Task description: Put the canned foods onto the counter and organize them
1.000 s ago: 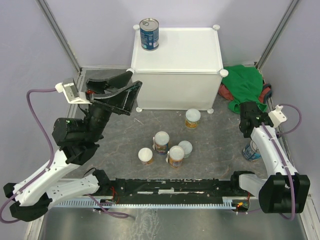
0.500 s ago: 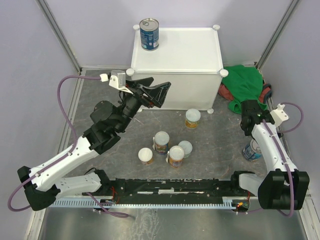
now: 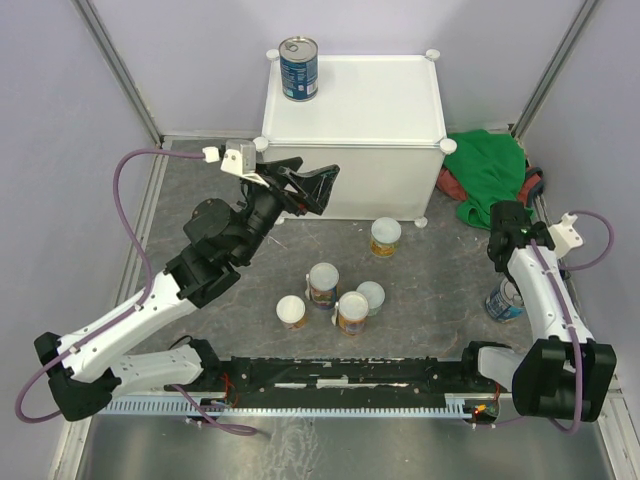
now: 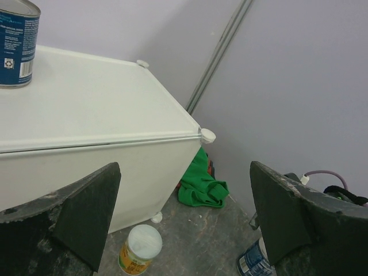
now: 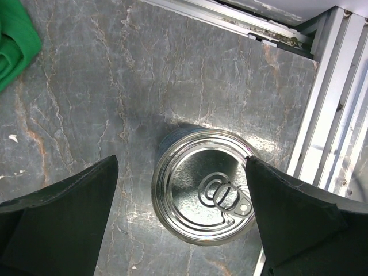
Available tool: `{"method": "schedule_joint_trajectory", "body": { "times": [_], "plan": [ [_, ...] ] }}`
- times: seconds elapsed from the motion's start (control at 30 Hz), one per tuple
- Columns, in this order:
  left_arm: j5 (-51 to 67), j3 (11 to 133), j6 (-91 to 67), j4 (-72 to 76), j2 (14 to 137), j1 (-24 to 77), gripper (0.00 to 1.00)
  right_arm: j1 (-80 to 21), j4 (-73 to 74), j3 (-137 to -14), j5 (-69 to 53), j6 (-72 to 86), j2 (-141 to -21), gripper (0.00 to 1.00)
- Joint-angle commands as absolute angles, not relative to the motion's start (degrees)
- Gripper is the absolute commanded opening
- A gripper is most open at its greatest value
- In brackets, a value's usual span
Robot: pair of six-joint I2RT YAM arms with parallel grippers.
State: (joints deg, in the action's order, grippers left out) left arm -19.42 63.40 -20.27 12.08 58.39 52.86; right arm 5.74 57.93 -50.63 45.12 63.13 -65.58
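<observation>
My right gripper (image 5: 179, 215) hangs wide open, empty, straight above the upright blue can (image 5: 204, 192) at the lower centre of my wrist view; the left arm (image 3: 200, 270) is well apart from it.

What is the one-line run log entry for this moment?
left gripper open, empty, facing counter | right gripper open over loose blue can | placed blue can on counter | five pale-lidded cans unplaced

The left gripper (image 3: 312, 186) swings right from the table's side to the front of the counter (image 3: 360, 100); the right gripper (image 5: 181, 215) edges slightly outward
</observation>
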Motion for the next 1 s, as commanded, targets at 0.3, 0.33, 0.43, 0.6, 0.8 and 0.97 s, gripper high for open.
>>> {"method": "schedule_joint_trajectory", "body": {
  "times": [0.3, 0.33, 0.43, 0.6, 0.8, 0.97],
  "plan": [
    [-21.57, 65.21, -17.93, 11.56, 58.45, 53.09, 0.99, 6.5, 61.31, -49.61, 44.63, 65.1, -64.68, 0.99],
    [-21.63, 65.21, -17.82, 11.45, 58.45, 53.09, 0.99, 6.5, 61.78, -49.7, 44.79, 65.39, -64.49, 0.99],
    [-21.74, 65.21, -17.84, 11.26, 58.36, 53.07, 0.99, 6.48, 62.88, -49.94, 45.46, 65.68, -63.81, 0.99],
    [-21.8, 64.89, -18.01, 11.09, 57.9, 53.02, 0.99, 6.5, 64.73, -49.87, 45.9, 66.37, -62.66, 0.99],
    [-22.11, 64.54, -18.19, 10.56, 56.94, 53.08, 0.99, 6.5, 64.93, -48.71, 45.41, 66.4, -60.8, 0.99],
    [-22.48, 64.0, -18.28, 10.38, 56.13, 53.09, 0.99, 6.49, 63.65, -47.78, 44.43, 65.15, -60.99, 0.99]
  ]
}}
